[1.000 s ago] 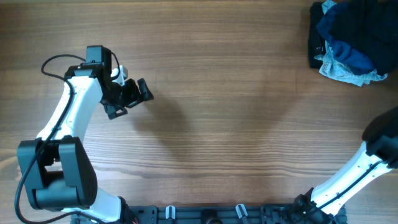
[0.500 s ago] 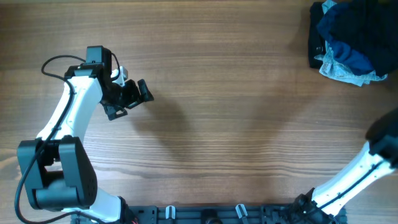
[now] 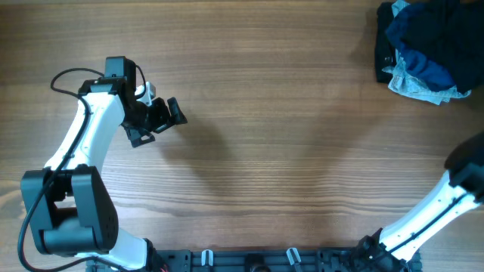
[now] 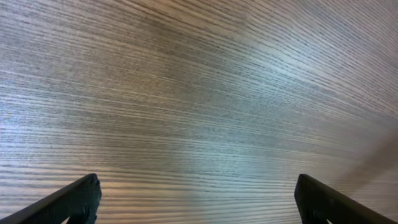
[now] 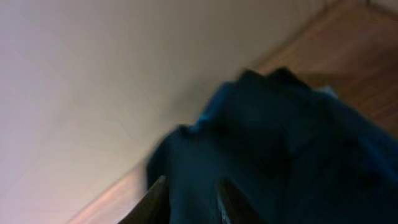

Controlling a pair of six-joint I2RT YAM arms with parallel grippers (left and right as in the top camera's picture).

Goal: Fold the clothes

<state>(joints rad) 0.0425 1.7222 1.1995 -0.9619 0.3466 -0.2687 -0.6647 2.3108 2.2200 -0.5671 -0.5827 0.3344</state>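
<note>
Clothes for this job mean the large black soft-fabric garment (image 3: 383, 41). You have it bunched at the far right corner of the wood-grain table (image 3: 287, 113). It sits in one heap with a crumpled blue garment (image 3: 423, 30) and a pale blue-white patterned cloth (image 3: 423, 87) at the heap's near edge.

Nothing of it is spread yet, so I judge you are at the fetching step: it must come out of the heap and onto the bare middle before any fold. That would explain why your white right arm (image 3: 431, 208) runs out past the right edge of the overhead view, near the heap.

Your right claw (image 5: 191, 205) shows only in its own wrist view, which is badly blurred. The two fingers stand narrow, with dark fabric right against them and filling the lower right of the view. You cannot tell from this whether they pinch that fabric, or which garment it is.

Your left claw (image 3: 155, 119) hangs wide apart and empty over bare wood on the left side, well apart from the heap. It is likely parked clear until there is a spread edge to take.
</note>
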